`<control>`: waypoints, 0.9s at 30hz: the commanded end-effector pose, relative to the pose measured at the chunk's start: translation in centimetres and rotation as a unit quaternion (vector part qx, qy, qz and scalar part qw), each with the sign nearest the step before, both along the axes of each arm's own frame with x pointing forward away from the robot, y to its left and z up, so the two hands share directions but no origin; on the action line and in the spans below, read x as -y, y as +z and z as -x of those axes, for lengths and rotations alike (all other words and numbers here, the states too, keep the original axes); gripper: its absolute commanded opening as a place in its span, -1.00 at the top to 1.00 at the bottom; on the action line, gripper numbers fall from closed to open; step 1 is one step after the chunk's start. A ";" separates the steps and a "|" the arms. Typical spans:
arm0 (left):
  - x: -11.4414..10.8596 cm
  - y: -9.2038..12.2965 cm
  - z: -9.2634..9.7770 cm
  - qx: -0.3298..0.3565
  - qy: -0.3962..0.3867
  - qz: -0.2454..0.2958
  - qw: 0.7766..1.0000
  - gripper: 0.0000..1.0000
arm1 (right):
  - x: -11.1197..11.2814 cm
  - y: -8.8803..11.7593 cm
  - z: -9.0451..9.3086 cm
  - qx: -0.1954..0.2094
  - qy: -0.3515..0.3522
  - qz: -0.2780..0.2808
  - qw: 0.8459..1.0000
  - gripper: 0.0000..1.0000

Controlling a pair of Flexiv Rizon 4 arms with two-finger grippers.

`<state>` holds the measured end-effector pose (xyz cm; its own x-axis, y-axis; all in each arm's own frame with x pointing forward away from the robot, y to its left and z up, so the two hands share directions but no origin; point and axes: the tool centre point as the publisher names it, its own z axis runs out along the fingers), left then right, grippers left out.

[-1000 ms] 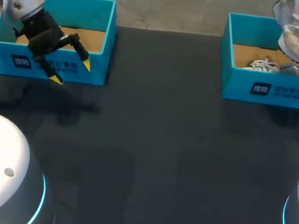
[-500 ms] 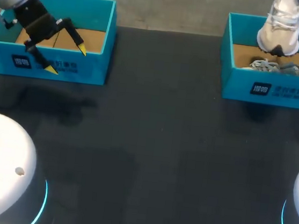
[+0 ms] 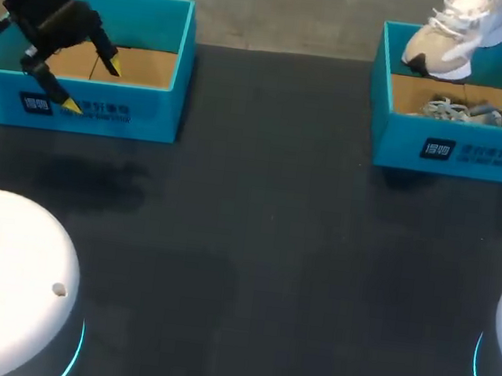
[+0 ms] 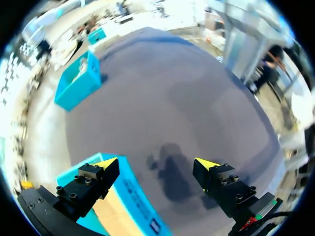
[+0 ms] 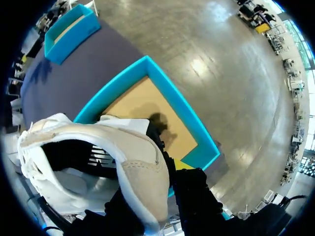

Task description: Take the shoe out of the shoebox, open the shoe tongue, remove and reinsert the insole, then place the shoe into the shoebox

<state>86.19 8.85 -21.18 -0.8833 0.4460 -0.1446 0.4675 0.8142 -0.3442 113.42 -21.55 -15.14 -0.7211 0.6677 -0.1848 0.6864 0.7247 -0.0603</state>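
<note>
Above the right shoebox (image 3: 460, 148), at the table's far right corner, the shoe (image 3: 458, 30) hangs clear of the cardboard floor; its long axis runs on a slant, toe dipping toward the box's rear left corner and heel raised up and away to the right; the right gripper (image 5: 163, 178) clamps it, black fingers on either side of the upper near the collar, opening turned toward the wrist camera. It is white with a beige suede toe, white laces and a dark patch under the toe; a second shoe (image 3: 477, 112) lies on its side inside the same box. The left gripper (image 3: 91, 86) is tilted over the front wall of the left shoebox (image 3: 152, 22), fingers spread wide with nothing between them, yellow tips aimed down at the dark table (image 3: 245, 242).
</note>
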 end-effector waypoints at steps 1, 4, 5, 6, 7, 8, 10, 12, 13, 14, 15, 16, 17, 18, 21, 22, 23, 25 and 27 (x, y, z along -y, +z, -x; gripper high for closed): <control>0.3 0.1 0.7 0.008 0.066 -0.048 0.997 -1.00 | 0.0 0.2 -0.2 -0.003 0.001 0.000 1.000 1.00; 0.3 0.1 0.7 0.008 0.066 -0.048 0.997 -1.00 | 0.0 0.2 -0.2 -0.003 0.001 0.000 1.000 1.00; 0.3 0.1 0.7 0.008 0.066 -0.048 0.997 -1.00 | 0.0 0.2 -0.2 -0.003 0.001 0.000 1.000 1.00; 0.3 0.1 0.7 0.008 0.066 -0.048 0.997 -1.00 | 0.0 0.2 -0.2 -0.003 0.001 0.000 1.000 1.00; 0.3 0.1 0.7 0.008 0.066 -0.048 0.997 -1.00 | 0.0 0.2 -0.2 -0.003 0.001 0.000 1.000 1.00; 0.3 0.1 0.7 0.008 0.066 -0.048 0.997 -1.00 | 0.0 0.2 -0.2 -0.003 0.001 0.000 1.000 1.00; 0.3 0.1 0.7 0.008 0.066 -0.048 0.997 -1.00 | 0.0 0.2 -0.2 -0.003 0.001 0.000 1.000 1.00; 0.3 0.1 0.7 0.008 0.066 -0.048 0.997 -1.00 | 0.1 0.1 -0.4 -0.008 -0.012 -0.009 1.000 1.00; 0.2 0.2 0.4 -0.002 0.081 -0.040 0.996 -1.00 | 0.2 0.0 -0.5 -0.012 -0.026 -0.018 0.999 1.00; 0.1 0.3 0.2 -0.008 0.103 -0.039 0.994 -1.00 | 0.4 -0.2 -0.6 -0.016 -0.044 -0.023 0.999 1.00; -0.1 0.3 0.1 -0.010 0.115 -0.038 0.993 -1.00 | 0.8 -0.4 -0.7 -0.020 -0.061 -0.030 0.997 1.00; -0.2 0.3 0.0 -0.018 0.130 -0.040 0.991 -1.00 | 1.1 -0.5 -0.7 -0.024 -0.074 -0.035 0.996 1.00; -0.3 0.3 -0.1 -0.020 0.146 -0.042 0.988 -1.00 | 1.4 -0.7 -0.8 -0.026 -0.091 -0.037 0.995 1.00; -0.4 0.3 -0.1 -0.022 0.159 -0.046 0.986 -1.00 | 1.7 -0.7 -0.7 -0.029 -0.100 -0.044 0.994 1.00; -0.5 0.4 0.0 -0.032 0.211 -0.066 0.975 -1.00 | 2.7 -0.9 -0.7 -0.030 -0.138 -0.061 0.988 1.00; -0.5 0.5 0.1 -0.036 0.235 -0.080 0.968 -1.00 | 3.1 -0.9 -0.6 -0.030 -0.155 -0.065 0.985 1.00; -0.6 0.4 0.1 -0.041 0.252 -0.085 0.963 -1.00 | 3.4 -1.0 -0.6 -0.030 -0.164 -0.065 0.984 1.00; -0.7 0.3 -0.2 -0.063 0.299 -0.095 0.948 -1.00 | 3.8 -1.0 -0.5 -0.028 -0.183 -0.070 0.980 1.00; -0.9 0.2 -0.3 -0.070 0.314 -0.093 0.942 -1.00 | 4.0 -1.1 -0.4 -0.027 -0.191 -0.072 0.979 1.00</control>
<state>86.14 10.13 -21.17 -0.9974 -0.0711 -0.0145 -0.0661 0.9726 -0.2228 113.39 -25.25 -16.40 -0.4225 0.9039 -0.0672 0.9062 0.4226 -0.0138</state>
